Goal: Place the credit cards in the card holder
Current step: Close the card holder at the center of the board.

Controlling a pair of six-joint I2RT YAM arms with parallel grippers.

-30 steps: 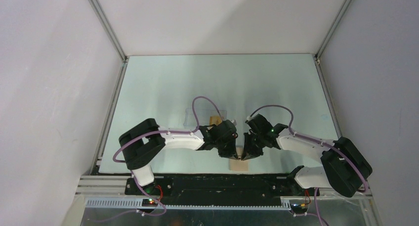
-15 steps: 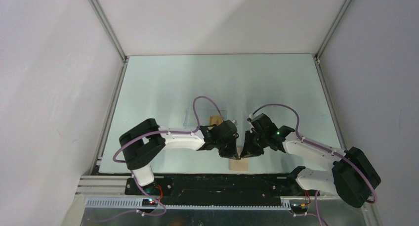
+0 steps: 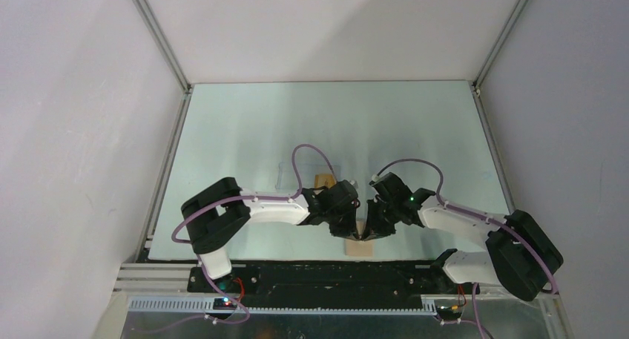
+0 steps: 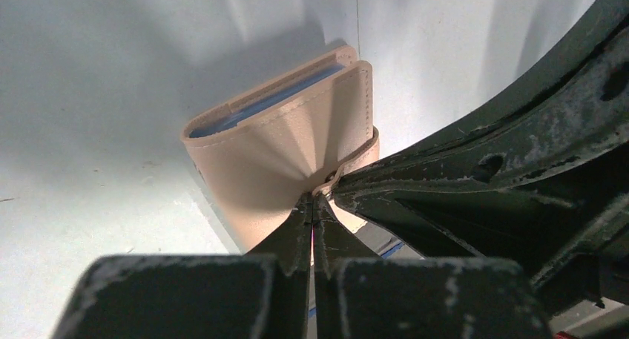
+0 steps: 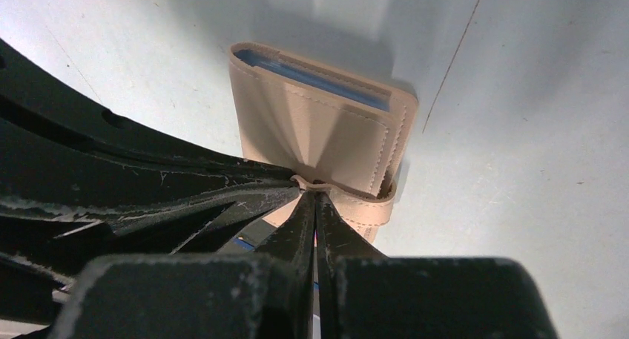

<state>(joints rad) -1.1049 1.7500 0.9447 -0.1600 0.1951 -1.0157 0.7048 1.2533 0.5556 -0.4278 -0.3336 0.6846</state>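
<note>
The tan card holder (image 3: 360, 245) lies folded near the table's front edge, its blue lining showing at the far end (image 4: 259, 113) (image 5: 311, 79). My left gripper (image 4: 314, 199) (image 3: 354, 232) is shut, pinching the top flap, and the leather puckers toward its tips. My right gripper (image 5: 316, 193) (image 3: 368, 232) meets it tip to tip and is shut on the snap tab (image 5: 356, 202). One orange-yellow credit card (image 3: 322, 180) shows behind the left wrist; other cards are hidden.
A clear plastic box (image 3: 297, 173) holding the orange card sits just behind the left wrist. Both arms crowd together over the wallet. The table's front edge (image 3: 297, 260) lies just below the wallet. White enclosure walls surround the table.
The right arm drew back to the right half a second ago with its jaws parted a little, then returned and shut at the wallet's tab. The left gripper kept its pinch.
</note>
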